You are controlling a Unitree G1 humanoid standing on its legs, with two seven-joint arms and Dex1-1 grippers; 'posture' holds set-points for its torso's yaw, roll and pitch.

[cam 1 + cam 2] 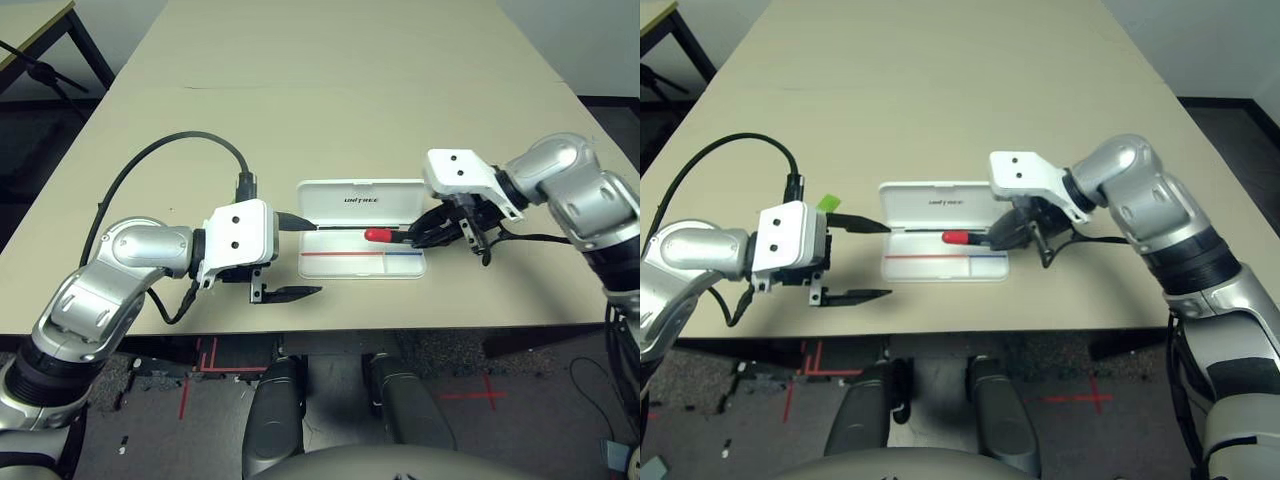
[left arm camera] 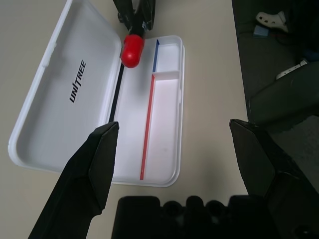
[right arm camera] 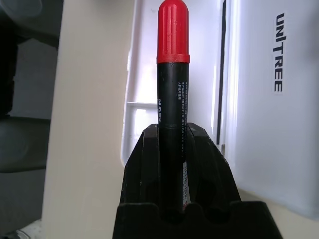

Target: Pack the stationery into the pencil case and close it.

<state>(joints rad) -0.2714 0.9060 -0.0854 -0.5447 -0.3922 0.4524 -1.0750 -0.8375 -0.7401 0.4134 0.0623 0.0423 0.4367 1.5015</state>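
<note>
Your pencil case (image 1: 360, 228) lies open on the table (image 1: 330, 90), close to the near edge, lid folded back toward the far side with the UNITREE lettering showing and the tray on the near side. The tray carries a red line and a blue line along its length; a divider walls off a small compartment at the right end. Both compartments look bare in the left wrist view.

Your right claw (image 1: 412, 237) is clamped on the red marker (image 1: 378, 235). The fingers hold the black barrel, and the red cap points left, out past the fingertips. The marker hangs over the right part of the case, about above the hinge line between lid and tray; you cannot tell from these views whether it touches the plastic.

Your left claw (image 1: 298, 257) stands wide, holding nothing. Its far finger (image 1: 292, 221) reaches over the left rim of the case near the hinge; its near finger (image 1: 290, 292) hangs over bare table just off the case's near-left corner. The far finger is well above the rim, not touching it.

The light-green highlighter (image 1: 827, 203) shows as a small sliver behind the left hand, left of the case, mostly hidden.

Room: the far half of the table is open surface. Between the tray's near rim and the table's near edge only a narrow strip remains. To the right of the case, the right forearm takes up the space.
</note>
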